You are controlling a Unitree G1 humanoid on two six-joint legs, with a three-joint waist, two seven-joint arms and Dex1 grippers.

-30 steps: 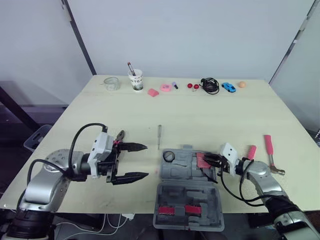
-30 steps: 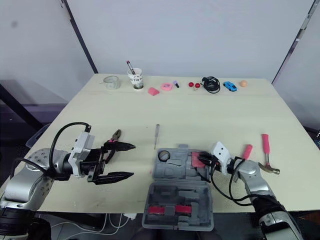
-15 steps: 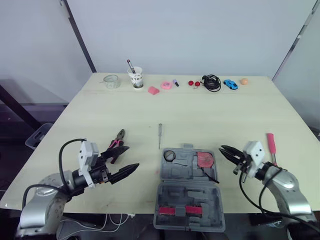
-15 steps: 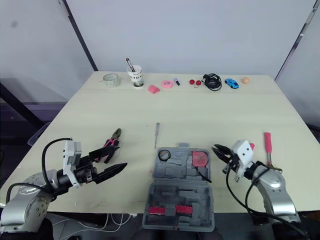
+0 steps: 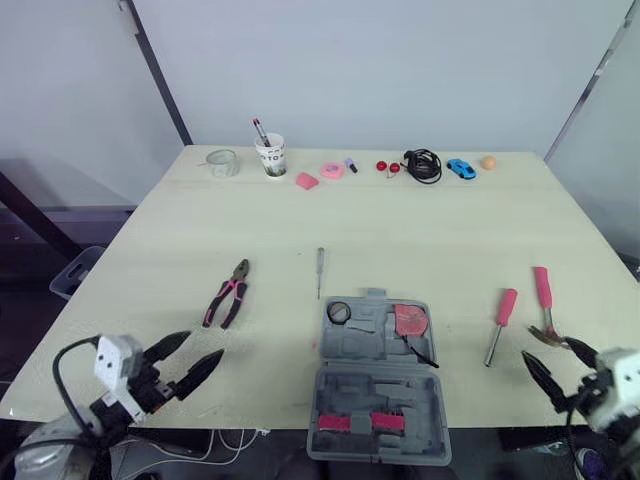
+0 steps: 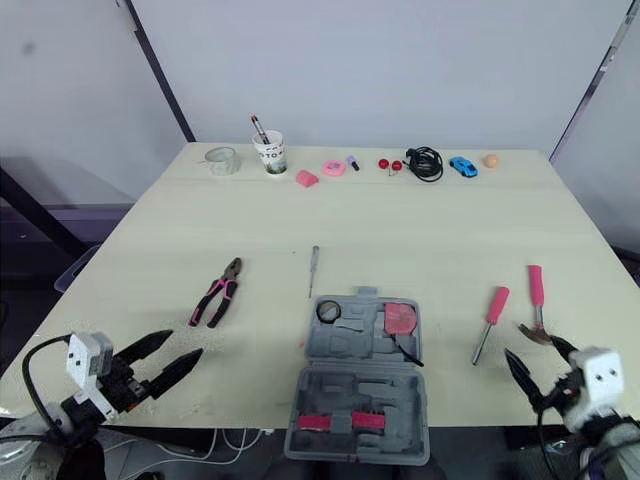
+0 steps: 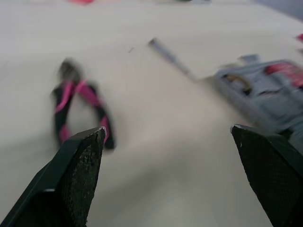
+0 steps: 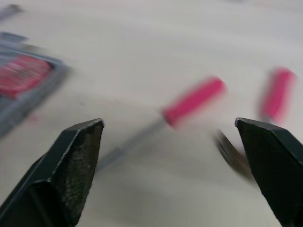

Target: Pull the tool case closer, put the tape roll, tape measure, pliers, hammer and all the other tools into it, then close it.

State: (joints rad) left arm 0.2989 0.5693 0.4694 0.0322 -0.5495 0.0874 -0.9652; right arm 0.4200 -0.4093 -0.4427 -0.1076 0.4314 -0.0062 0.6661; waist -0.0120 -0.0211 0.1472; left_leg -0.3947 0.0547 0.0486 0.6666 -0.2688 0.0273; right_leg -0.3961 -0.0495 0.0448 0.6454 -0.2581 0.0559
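Bench (image 5: pixel 420 235): pale wooden top in front of a plain light wall, with small odds lined up along its far edge.
Far edge: a clear jar (image 5: pixel 222 165), a paper cup (image 5: pixel 271 160) holding pens, a black coiled cable (image 5: pixel 421 168), a blue toy car (image 5: pixel 460 170) and an orange ball (image 5: pixel 488 162).
Tool case (image 5: pixel 375 350): grey, lying open near the front edge at the middle of the bench. The moulded tray half is farther from the robot, and the lid half lies flat toward it with red strips inside.
Tape roll (image 5: pixel 338 312): black ring seated in the tray's far left corner.
Tape measure (image 5: pixel 409 319): red, seated in the right part of the tray.
Pliers (image 5: pixel 228 293): pink-and-black handles, flat on the bench to the left of the case and well apart from it, nose pointing away from the robot.
Thin screwdriver (image 5: pixel 320 272): slim metal tool lying on the bare bench just beyond the case's far left corner.
Red screwdriver (image 5: pixel 499 322): right of the case, handle farther away, shaft toward the front edge.
Hammer (image 5: pixel 543 300): just right of the red screwdriver, pink handle pointing away, metal head nearest the front edge.
Left pincer (image 5: pixel 204 346): low at the front left of the bench, fingers spread wide and holding nothing, with the pliers ahead of it and apart.
Right pincer (image 6: pixel 530 350): at the front right edge, fingers spread wide and empty. The hammer head lies right at its tips; whether they touch cannot be told.
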